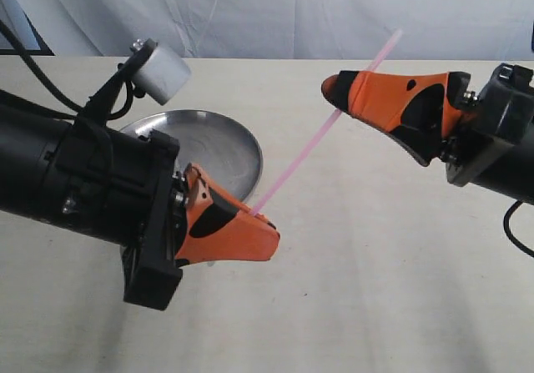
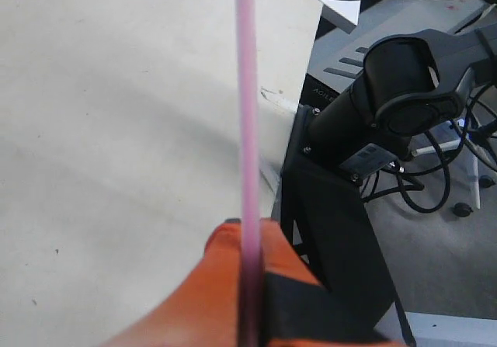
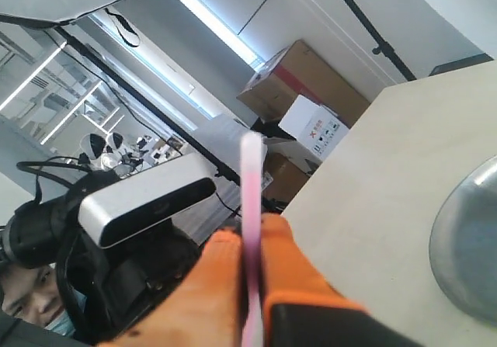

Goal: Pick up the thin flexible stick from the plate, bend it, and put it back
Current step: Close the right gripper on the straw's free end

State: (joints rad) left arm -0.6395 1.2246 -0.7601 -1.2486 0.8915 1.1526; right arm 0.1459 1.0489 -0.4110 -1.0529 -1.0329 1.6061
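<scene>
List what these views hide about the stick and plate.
- Thin pink plastic stick: lower end hidden inside left claw, exterior view; far end cut by left wrist frame edge.
- Round shiny steel plate: partly behind left arm, exterior; cut off in right wrist view.

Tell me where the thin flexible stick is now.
Exterior view: the thin flexible stick is off the plate, held in mid-air, slanting from the left gripper up to the right gripper.
</scene>
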